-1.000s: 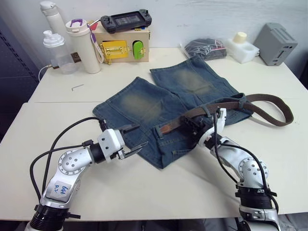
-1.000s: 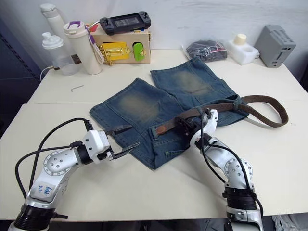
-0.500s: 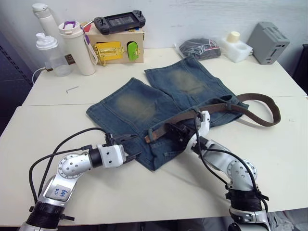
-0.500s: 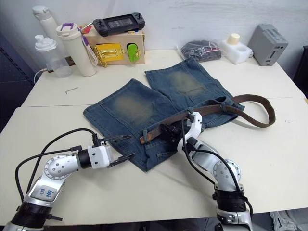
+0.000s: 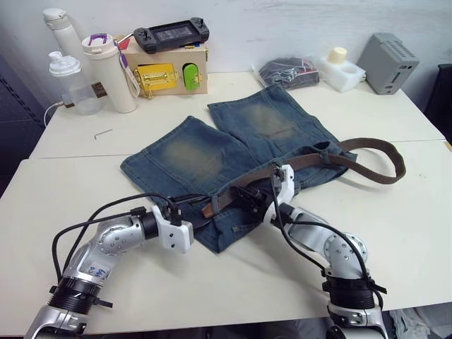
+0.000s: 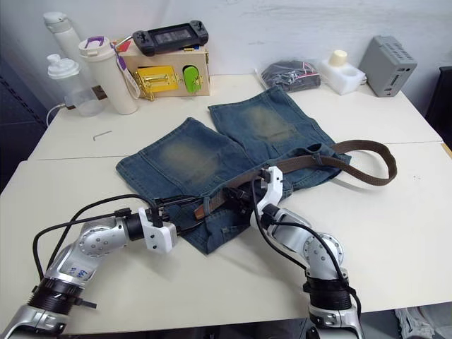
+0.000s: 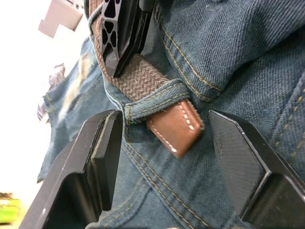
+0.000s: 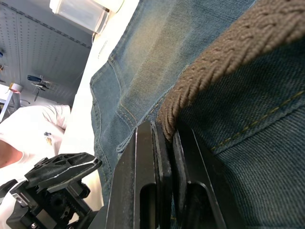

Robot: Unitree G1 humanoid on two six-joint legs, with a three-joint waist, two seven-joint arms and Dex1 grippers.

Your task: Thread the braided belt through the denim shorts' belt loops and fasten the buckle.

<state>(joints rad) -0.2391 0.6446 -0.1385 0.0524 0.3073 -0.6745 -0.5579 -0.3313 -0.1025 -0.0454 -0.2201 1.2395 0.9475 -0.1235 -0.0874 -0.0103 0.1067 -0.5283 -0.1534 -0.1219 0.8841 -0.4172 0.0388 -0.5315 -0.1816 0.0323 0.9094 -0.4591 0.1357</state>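
1. Jaws of the left gripper [image 7: 162, 157] stand partly open, one finger on each side of the belt's leather tip [image 7: 177, 128], neither touching it.
2. Jaws of the right gripper [image 8: 164, 143] are pinched shut on the belt [image 5: 367, 145], gripping the braid just behind a loop [image 7: 152, 101].
3. Shorts [image 5: 212, 152] lie flat in the middle of the desk [image 5: 424, 212], legs pointing to the far edge, waistband toward the near edge.
4. From the tip, the belt runs along the waistband, then leaves the cloth and curls in a loose bow toward the desk's right edge.
5. In the left wrist view, the tip has just poked out from under the loop, with only a short piece showing.
6. Buckle is not identifiable in these views.
7. Step in hand, by the look of it: feeding the belt through a loop, the right gripper pushing from behind and the left gripper ready to receive.
8. Next move appears to call for the left gripper to close on the tip and draw it along the waistband as the right lets go.
9. Care is likely needed to seize leather only, not the denim underneath, and to keep the braid flat.
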